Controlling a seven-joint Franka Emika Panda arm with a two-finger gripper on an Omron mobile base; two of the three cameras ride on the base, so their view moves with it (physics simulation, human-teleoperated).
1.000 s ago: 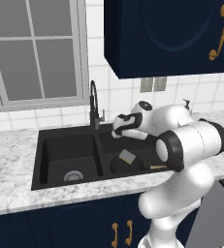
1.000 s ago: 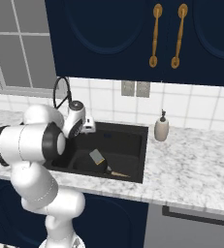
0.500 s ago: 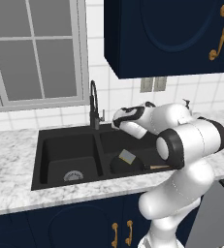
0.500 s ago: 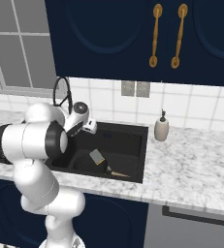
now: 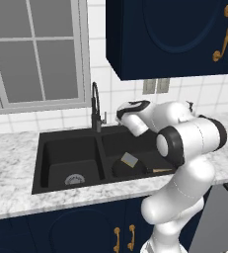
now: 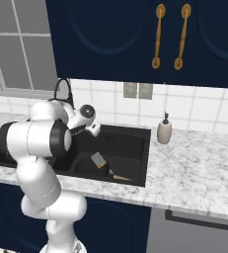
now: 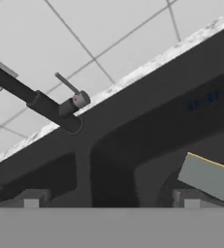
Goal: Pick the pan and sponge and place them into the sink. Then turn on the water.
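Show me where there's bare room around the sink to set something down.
Free: the left basin around its drain, the counter left of the sink, and the stretch right of the soap bottle. Crowded: the right basin, where pan and sponge lie under the open gripper.

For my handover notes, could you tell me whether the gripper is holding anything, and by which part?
Nothing is held: the gripper is open, its fingers empty, pointing toward the faucet.
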